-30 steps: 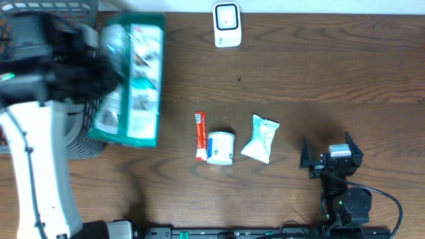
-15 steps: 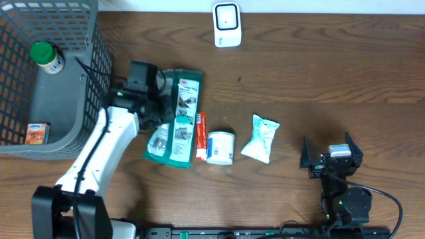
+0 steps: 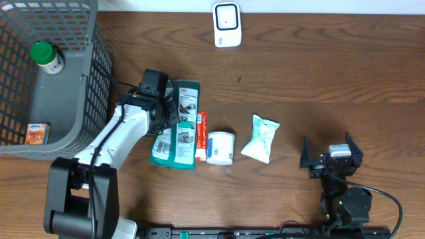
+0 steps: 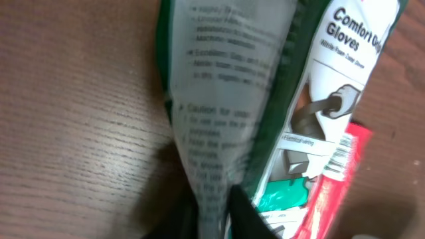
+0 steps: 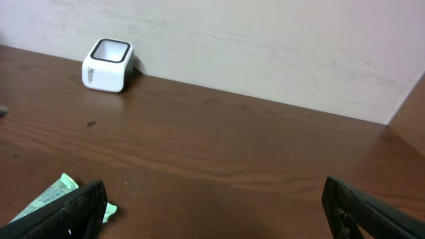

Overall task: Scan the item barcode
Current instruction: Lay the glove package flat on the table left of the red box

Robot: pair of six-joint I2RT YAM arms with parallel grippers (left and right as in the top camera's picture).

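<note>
A green and white packet of gloves (image 3: 178, 127) lies on the table, its right edge against a red tube (image 3: 200, 136). My left gripper (image 3: 166, 113) sits over the packet's upper left part. In the left wrist view its black fingers (image 4: 247, 214) pinch a fold of the packet's clear printed film (image 4: 226, 86), with a barcode showing on the red tube (image 4: 332, 192) beside it. The white scanner (image 3: 226, 24) stands at the table's far edge, also in the right wrist view (image 5: 107, 64). My right gripper (image 3: 330, 156) rests open at the near right, holding nothing (image 5: 218, 212).
A grey basket (image 3: 89, 73) at the far left holds a green-capped bottle (image 3: 46, 56) and a small orange box (image 3: 36, 133). A white tub (image 3: 220, 147) and a pale green sachet (image 3: 260, 138) lie right of the red tube.
My left arm swung the glove packet from over the basket down onto the table beside the red tube. The right arm has not moved.
</note>
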